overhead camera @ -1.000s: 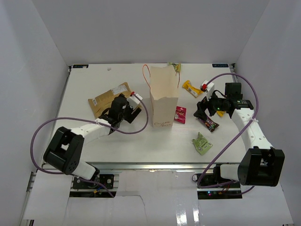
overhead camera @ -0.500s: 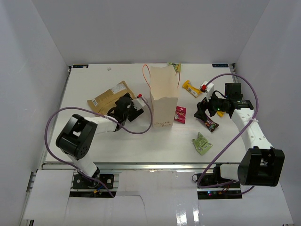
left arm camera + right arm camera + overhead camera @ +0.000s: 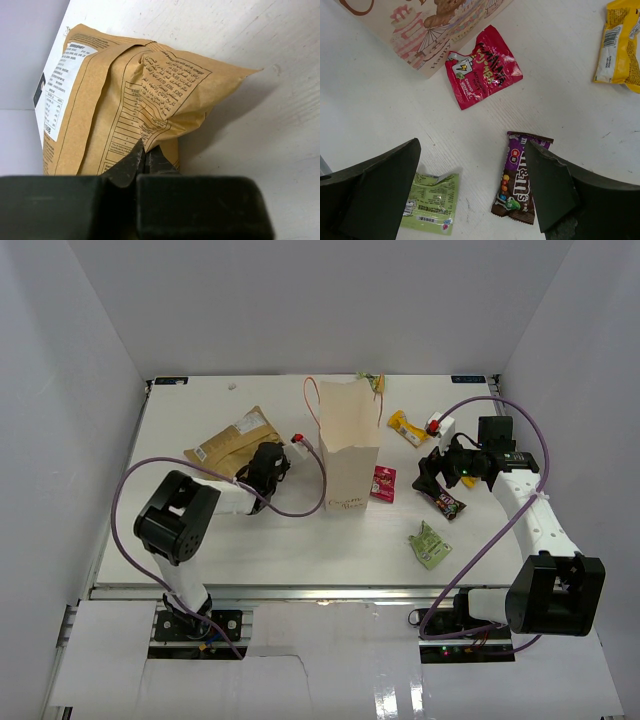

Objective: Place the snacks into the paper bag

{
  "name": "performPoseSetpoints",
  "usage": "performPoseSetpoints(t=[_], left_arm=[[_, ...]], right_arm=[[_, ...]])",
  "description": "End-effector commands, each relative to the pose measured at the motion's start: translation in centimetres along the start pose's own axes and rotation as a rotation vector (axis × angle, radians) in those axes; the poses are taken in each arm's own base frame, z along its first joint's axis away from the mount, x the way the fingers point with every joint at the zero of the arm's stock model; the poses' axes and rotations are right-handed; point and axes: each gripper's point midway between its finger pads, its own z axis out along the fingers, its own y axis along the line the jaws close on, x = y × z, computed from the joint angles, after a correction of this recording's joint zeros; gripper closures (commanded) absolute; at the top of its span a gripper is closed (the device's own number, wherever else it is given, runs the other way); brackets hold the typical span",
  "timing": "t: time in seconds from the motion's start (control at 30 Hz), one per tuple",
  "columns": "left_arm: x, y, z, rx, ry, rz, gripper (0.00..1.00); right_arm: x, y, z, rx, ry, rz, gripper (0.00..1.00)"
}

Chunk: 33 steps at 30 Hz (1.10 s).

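The tan-gold chip bag (image 3: pixel 225 445) (image 3: pixel 125 100) lies at the left of the table, its near end crumpled and raised. My left gripper (image 3: pixel 258 456) (image 3: pixel 145 150) is shut on the chip bag's near edge. The cream paper bag (image 3: pixel 348 455) (image 3: pixel 420 25) stands upright in the middle, top open. My right gripper (image 3: pixel 432 478) (image 3: pixel 472 150) hangs open above the table; the dark purple packet (image 3: pixel 517 185) (image 3: pixel 445 502) is partly under its right finger. The red packet (image 3: pixel 482 67) (image 3: pixel 383 483) lies beside the paper bag. The green packet (image 3: pixel 430 202) (image 3: pixel 428 545) and yellow packet (image 3: pixel 620 45) (image 3: pixel 405 426) lie apart.
A small white and red part of my right arm shows by the yellow packet. A small greenish packet (image 3: pixel 373 382) lies behind the paper bag at the table's far edge. White walls close in the table on three sides. Purple cables loop beside both arms.
My left arm has folded in toward the chip bag and its jaws have gone from open to shut on the bag's edge, nudging the bag. The right arm has not moved.
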Motion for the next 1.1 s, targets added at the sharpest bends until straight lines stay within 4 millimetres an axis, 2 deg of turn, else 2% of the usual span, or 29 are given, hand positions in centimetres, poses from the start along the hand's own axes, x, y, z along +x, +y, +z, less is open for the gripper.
performPoseSetpoints(t=[0.0,0.03,0.07,0.1,0.13,0.17,0.2,0.23,0.27,0.33,0.37,0.4,0.43,0.47,0.5,0.53,0.6,0.63,0.77,0.8,0.87,0.9,0.93,0.97,1.03,1.07], left_arm=[[-0.3,0.7,-0.8,-0.013,-0.006,-0.035,0.96],[-0.5,1.0,-1.1,-0.019,-0.011,-0.047,0.98],[-1.3,2.1,-1.9,-0.043,-0.033,-0.074,1.0],[-1.0,2.2,-2.5,-0.051,-0.032,-0.108,1.0],[-2.1,3.7,-3.8,-0.082,-0.07,-0.153,1.0],[-2.3,4.3,-4.5,-0.092,-0.079,-0.19,1.0],[-2.6,4.7,-5.3,-0.103,-0.094,-0.269,1.0],[-1.8,4.6,-6.1,-0.095,-0.072,-0.305,1.0],[-2.7,6.1,-7.5,-0.111,-0.105,-0.367,1.0],[-2.6,6.2,-8.8,-0.077,-0.092,-0.503,1.0],[-3.3,7.4,-10.2,-0.084,-0.128,-0.567,1.0],[-3.8,7.7,-10.8,-0.068,-0.143,-0.613,1.0],[-3.3,8.0,-11.3,-0.057,-0.127,-0.697,1.0],[-4.0,8.5,-12.0,-0.038,-0.152,-0.737,1.0],[-4.8,9.9,-13.3,-0.049,-0.197,-0.784,1.0],[-4.7,10.6,-13.9,-0.05,-0.2,-0.858,1.0],[-6.3,12.5,-16.0,-0.032,-0.287,-0.922,1.0],[-6.4,13.8,-16.6,-0.046,-0.315,-0.954,1.0],[-9.6,17.3,-19.9,-0.007,-0.448,-1.017,1.0],[-11.4,18.8,-21.3,0.002,-0.509,-1.012,1.0],[-13.2,20.4,-22.4,0.012,-0.561,-1.014,1.0],[-15.4,22.0,-24.2,0.034,-0.635,-1.0,1.0],[-16.2,22.6,-24.3,0.04,-0.649,-0.998,1.0],[-18.0,24.6,-26.0,0.036,-0.713,-0.992,1.0],[-19.7,26.2,-27.2,0.035,-0.767,-0.988,1.0],[-20.4,26.8,-27.1,0.039,-0.778,-0.993,1.0]], right_arm=[[-0.3,0.5,-0.4,-0.012,-0.013,-0.009,0.1],[-0.3,0.5,-0.4,-0.013,-0.015,-0.01,0.1],[-0.4,0.6,-0.4,-0.014,-0.015,-0.008,0.1],[-0.4,0.6,-0.4,-0.014,-0.016,-0.01,0.1],[-0.4,0.6,-0.4,-0.014,-0.016,-0.01,0.1],[-0.5,0.6,-0.5,-0.014,-0.018,-0.011,0.1],[-0.6,0.6,-0.5,-0.014,-0.02,-0.012,0.1],[-0.6,0.6,-0.5,-0.016,-0.022,-0.012,0.1],[-0.6,0.7,-0.5,-0.018,-0.023,-0.009,0.1],[-0.7,0.7,-0.5,-0.023,-0.026,-0.008,0.1],[-0.8,0.7,-0.5,-0.025,-0.029,-0.007,0.1],[-0.8,0.7,-0.4,-0.028,-0.03,-0.005,0.1],[-0.9,0.7,-0.4,-0.029,-0.031,-0.004,0.1],[-0.9,0.8,-0.4,-0.034,-0.032,-0.001,0.1],[-1.0,0.7,-0.4,-0.033,-0.033,-0.002,0.1],[-1.1,0.7,-0.4,-0.034,-0.035,-0.001,0.1],[-1.1,0.8,-0.4,-0.037,-0.039,-0.002,0.1],[-1.1,0.9,-0.5,-0.038,-0.04,-0.004,0.1],[-1.1,1.1,-0.5,-0.04,-0.042,-0.003,0.1],[-1.1,1.1,-0.6,-0.038,-0.043,-0.004,0.1],[-1.2,1.2,-0.7,-0.039,-0.046,-0.007,0.1],[-1.1,1.2,-0.7,-0.04,-0.044,-0.006,0.1],[-1.2,1.2,-0.7,-0.038,-0.047,-0.008,0.1],[-1.3,1.2,-0.8,-0.036,-0.049,-0.011,0.1],[-1.3,1.3,-0.8,-0.035,-0.05,-0.012,0.1],[-1.4,1.3,-0.9,-0.035,-0.05,-0.01,0.1]])
